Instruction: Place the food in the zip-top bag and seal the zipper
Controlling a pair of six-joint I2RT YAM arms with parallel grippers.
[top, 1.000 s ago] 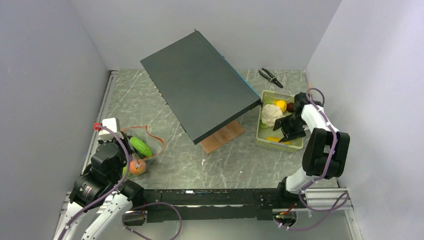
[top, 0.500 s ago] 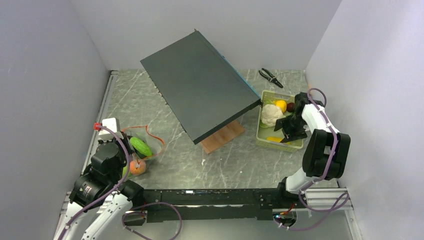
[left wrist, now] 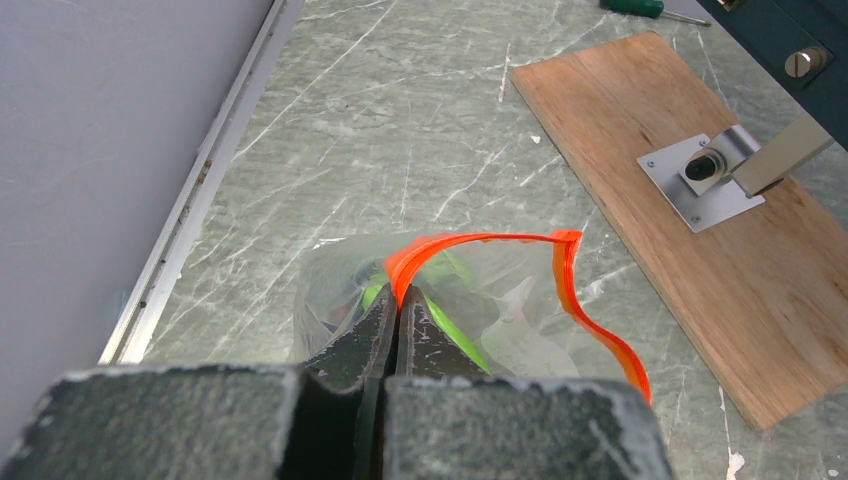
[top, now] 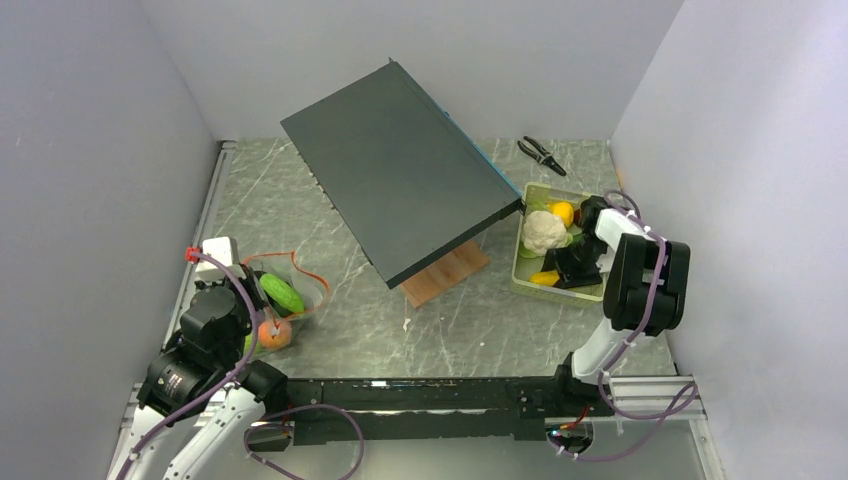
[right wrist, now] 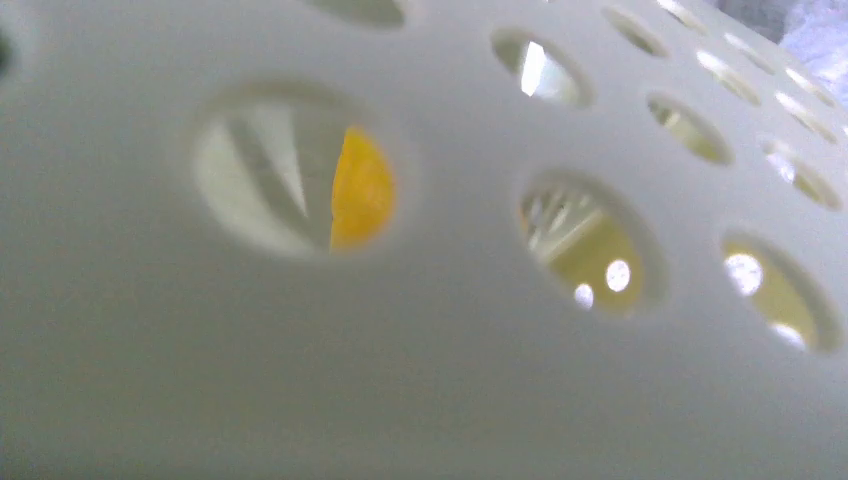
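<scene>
Left side: zip-top bag (left wrist: 520,330) lies near left wall rail, open marble between it and wooden board (left wrist: 690,240). Left gripper (left wrist: 395,300) jaws pressed together, pinching zipper (left wrist: 480,240) at near corner; rest of strip curls open to the right. Cucumber (top: 281,294) and orange (top: 274,333) inside bag.

Right side tight: tray (top: 517,262) squeezed between slanted dark panel (top: 400,185) and right wall. Right gripper (top: 572,262) down in tray beside cauliflower (top: 543,230), yellow piece (top: 545,278) just beside it. Can't tell how its jaws stand; wrist cam all perforated plastic.
</scene>
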